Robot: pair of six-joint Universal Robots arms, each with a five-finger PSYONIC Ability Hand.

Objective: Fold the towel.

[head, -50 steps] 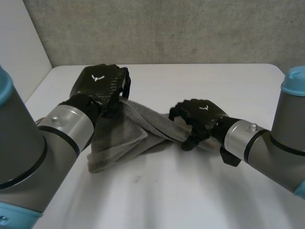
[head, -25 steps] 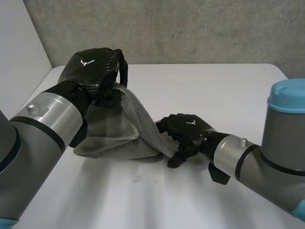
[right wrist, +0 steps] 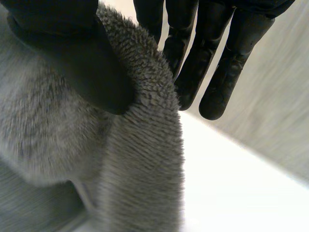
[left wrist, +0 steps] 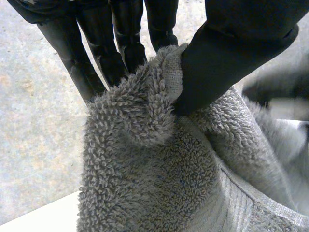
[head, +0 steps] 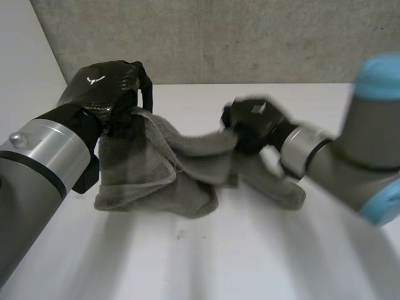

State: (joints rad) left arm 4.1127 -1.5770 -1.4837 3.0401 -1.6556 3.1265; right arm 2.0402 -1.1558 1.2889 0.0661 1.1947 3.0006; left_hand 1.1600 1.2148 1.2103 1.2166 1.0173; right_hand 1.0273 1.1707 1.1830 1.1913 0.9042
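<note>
Midway up the frame, a grey towel (head: 156, 181) hangs bunched between two black robot hands above a white table (head: 237, 262), its lower folds resting on the surface at centre left. At the upper left of the head view, the left hand (head: 109, 87) grips a hemmed edge of the cloth. Its wrist view shows the left thumb (left wrist: 231, 63) pressing a roll of terry against the left fingers (left wrist: 125, 48). Right of centre, the right hand (head: 253, 122) is clamped on another part of the towel. Cloth stretches between the two hands, and a further fold trails onto the table below the right wrist. The right wrist view shows the right thumb (right wrist: 82, 67) pinning the nap against the right fingers (right wrist: 193, 63). A rough grey wall (head: 250, 37) runs across the top of the frame.
</note>
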